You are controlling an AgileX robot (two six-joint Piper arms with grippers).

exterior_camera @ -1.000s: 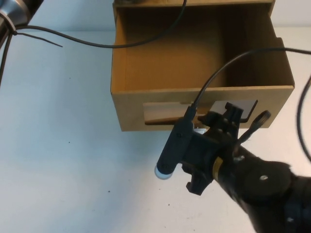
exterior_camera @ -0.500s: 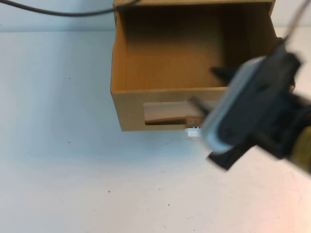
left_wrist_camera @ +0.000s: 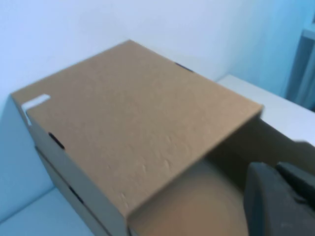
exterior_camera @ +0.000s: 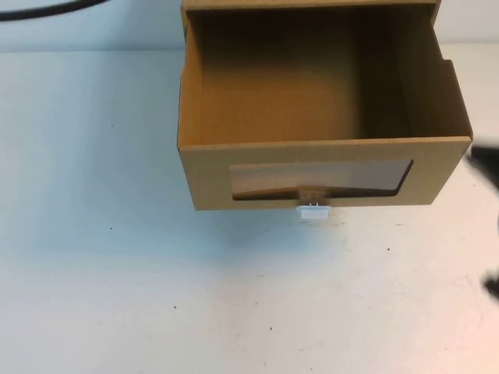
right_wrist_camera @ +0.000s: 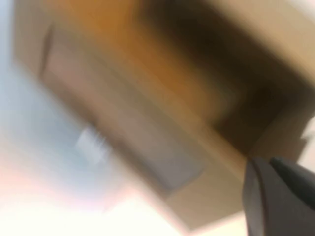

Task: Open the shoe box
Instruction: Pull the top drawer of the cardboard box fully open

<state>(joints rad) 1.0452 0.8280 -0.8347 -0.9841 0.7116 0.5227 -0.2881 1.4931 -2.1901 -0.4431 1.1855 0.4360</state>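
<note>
- The shoe box (exterior_camera: 209,173), plain brown cardboard, stands at the far edge of the white surface (exterior_camera: 117,273), from about the middle toward the far right corner.
- Its drawer (exterior_camera: 281,86) stands out toward the near edge, and its brown inside lies open to the high view.
- The drawer's front wall has a wide cut-out window (exterior_camera: 320,176). A small white pull tab (exterior_camera: 313,211) sticks out at the middle of that wall's lower edge, just above the surface.
- The left wrist view shows the box's outer sleeve (left_wrist_camera: 133,113), with the drawer coming out of one end.
- The left gripper (left_wrist_camera: 280,201) is held back from the box, out of the high view. Whether it is open or closed, I cannot tell.
- The right gripper (right_wrist_camera: 280,196) is off the box, beside the drawer's front corner. Its jaws are closed, with no object seen between them.
- A dark blurred piece of the right arm (exterior_camera: 485,164) shows at the right edge of the surface, apart from the box.
- A black cable (exterior_camera: 47,9) crosses the far left corner.
</note>
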